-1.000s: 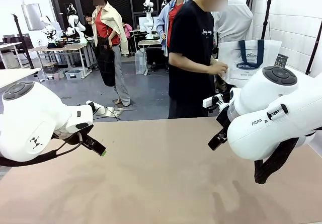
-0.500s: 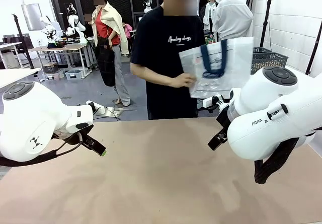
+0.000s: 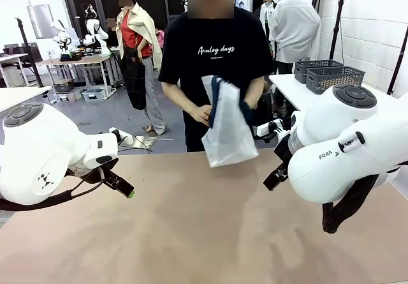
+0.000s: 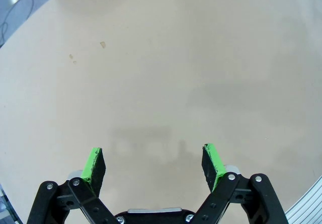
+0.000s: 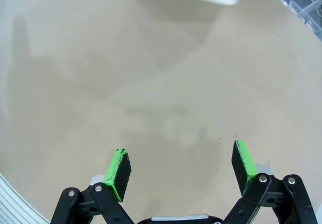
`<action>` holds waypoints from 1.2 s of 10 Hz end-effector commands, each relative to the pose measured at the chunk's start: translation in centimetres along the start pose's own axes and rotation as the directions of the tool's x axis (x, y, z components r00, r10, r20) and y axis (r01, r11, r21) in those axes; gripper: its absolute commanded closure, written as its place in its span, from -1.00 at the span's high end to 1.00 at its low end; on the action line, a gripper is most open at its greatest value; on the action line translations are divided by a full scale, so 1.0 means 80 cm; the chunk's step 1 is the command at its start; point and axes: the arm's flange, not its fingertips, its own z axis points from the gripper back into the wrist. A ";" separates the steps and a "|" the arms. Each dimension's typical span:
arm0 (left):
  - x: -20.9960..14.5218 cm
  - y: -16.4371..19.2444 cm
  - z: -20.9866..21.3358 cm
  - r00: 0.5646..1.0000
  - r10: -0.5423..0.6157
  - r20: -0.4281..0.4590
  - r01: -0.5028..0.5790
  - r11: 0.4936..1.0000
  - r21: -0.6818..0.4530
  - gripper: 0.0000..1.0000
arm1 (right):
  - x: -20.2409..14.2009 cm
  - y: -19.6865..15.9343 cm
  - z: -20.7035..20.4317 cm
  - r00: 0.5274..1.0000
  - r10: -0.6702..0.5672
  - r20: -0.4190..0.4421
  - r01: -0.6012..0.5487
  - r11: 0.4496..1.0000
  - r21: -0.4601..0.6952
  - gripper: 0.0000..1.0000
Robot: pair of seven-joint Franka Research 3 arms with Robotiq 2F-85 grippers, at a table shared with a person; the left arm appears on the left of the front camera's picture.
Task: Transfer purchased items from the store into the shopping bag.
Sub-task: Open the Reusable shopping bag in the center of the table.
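Since the earlier frames the person (image 3: 213, 54) has stepped to the middle of the far edge. The shopping bag (image 3: 226, 131) now hangs crumpled from the person's hand (image 3: 203, 113), just above the tabletop (image 3: 191, 233). Left fingers (image 4: 94, 163) and right fingers (image 5: 119, 171) stand spread wide over bare tabletop, pinching nothing.

The shopping bag (image 3: 226, 134) hangs at the table's (image 3: 191, 233) far edge before the person (image 3: 217, 54), baskets (image 3: 331, 76) behind at right.

The person (image 3: 213, 54) is wearing a black short-sleeved T-shirt with white script. The left arm (image 3: 44, 153) and right arm (image 3: 347, 147) are gleaming white, with dark grey caps and black cables trailing. The left gripper (image 4: 152, 153) and right gripper (image 5: 180, 153) are showing black links, silver screws and green pads (image 4: 93, 162).
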 end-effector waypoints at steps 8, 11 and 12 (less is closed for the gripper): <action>-0.001 0.002 0.000 1.000 0.004 0.001 -0.004 1.000 0.000 1.00 | 0.000 0.000 0.000 1.000 0.000 0.000 0.000 1.000 0.000 1.00; -0.001 0.002 0.000 1.000 0.004 0.001 -0.004 1.000 0.000 1.00 | 0.000 0.000 0.000 1.000 0.000 0.000 0.000 1.000 0.000 1.00; -0.001 0.002 0.000 1.000 0.004 0.001 -0.004 1.000 0.000 1.00 | 0.000 0.000 0.000 1.000 0.000 0.000 0.000 1.000 0.000 1.00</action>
